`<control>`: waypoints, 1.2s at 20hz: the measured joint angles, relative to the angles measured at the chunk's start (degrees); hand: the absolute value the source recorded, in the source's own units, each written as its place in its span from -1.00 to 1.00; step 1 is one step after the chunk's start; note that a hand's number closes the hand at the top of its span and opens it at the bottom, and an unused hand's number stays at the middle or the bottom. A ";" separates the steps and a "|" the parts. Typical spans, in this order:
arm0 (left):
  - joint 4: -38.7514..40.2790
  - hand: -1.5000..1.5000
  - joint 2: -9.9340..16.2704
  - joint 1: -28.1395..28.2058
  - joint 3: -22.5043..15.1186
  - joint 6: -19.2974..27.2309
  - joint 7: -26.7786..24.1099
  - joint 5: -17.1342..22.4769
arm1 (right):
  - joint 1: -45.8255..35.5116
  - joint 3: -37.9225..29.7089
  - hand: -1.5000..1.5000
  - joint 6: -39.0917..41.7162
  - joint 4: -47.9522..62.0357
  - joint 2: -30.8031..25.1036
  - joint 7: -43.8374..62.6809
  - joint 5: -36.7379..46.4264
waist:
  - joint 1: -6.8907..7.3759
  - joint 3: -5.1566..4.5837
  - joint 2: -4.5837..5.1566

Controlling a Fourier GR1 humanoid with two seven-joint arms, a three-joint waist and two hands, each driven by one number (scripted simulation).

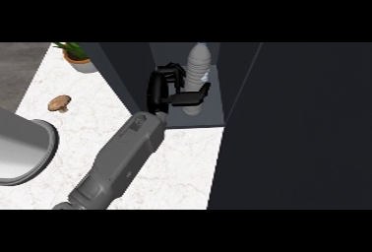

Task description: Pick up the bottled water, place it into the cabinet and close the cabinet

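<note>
The clear bottled water (198, 60) stands upright inside the open dark cabinet (195, 121), its base close to the shelf floor. My left hand (161, 91) reaches in from the lower left and sits against the bottle's left side. Its fingers curl by the upper body of the bottle and its thumb lies across the front. The cabinet's big dark door (305, 128) hangs open and fills the right of the view. A narrower dark panel (120, 74) stands left of the opening. My right hand shows nowhere.
On the white marble counter (181, 162) a brown mushroom (59, 103) lies at the left. A potted plant (77, 58) stands at the back left. A large grey round vessel (25, 152) occupies the left edge.
</note>
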 measured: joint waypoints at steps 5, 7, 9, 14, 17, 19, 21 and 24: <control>7.75 1.00 0.00 -3.78 0.37 1.91 -2.99 1.68 | 0.36 0.38 -1.00 0.44 0.13 0.01 -1.23 -0.75 | -0.40 -0.01 0.17; 10.77 1.00 0.00 -5.32 0.68 3.08 -4.21 1.55 | 0.60 0.26 -1.00 0.60 0.01 -0.37 -1.43 -0.97 | -0.66 -0.02 0.24; 13.61 1.00 0.00 -7.06 1.28 3.76 -5.23 1.42 | 1.32 -0.39 -1.00 1.04 0.29 -0.71 -2.82 -1.56 | -0.74 -0.01 0.31; 19.28 1.00 -0.01 -10.16 2.34 4.65 -7.86 1.59 | 1.62 -0.37 -1.00 1.54 0.53 -0.79 -3.92 -2.25 | -1.09 -0.03 0.52; 22.55 -1.00 -0.01 -11.94 2.27 5.22 -8.89 0.68 | 2.17 -0.70 -1.00 2.21 0.73 -1.27 -5.28 -2.79 | -1.52 -0.02 0.69; 24.51 -1.00 0.28 -13.12 2.58 5.11 -9.21 0.23 | 2.12 -1.47 -1.00 2.73 0.59 -1.72 -5.45 -3.22 | -1.56 -0.02 0.79; 26.08 -1.00 0.27 -14.08 2.96 4.79 -9.32 -0.02 | 2.70 -1.68 -1.00 2.94 0.22 -2.19 -5.73 -3.38 | -1.81 -0.03 0.84; 27.59 -1.00 0.98 -15.31 4.01 3.29 -9.57 0.17 | 2.34 -1.92 -1.00 2.98 0.11 -2.17 -5.67 -3.54 | -1.94 -0.05 0.97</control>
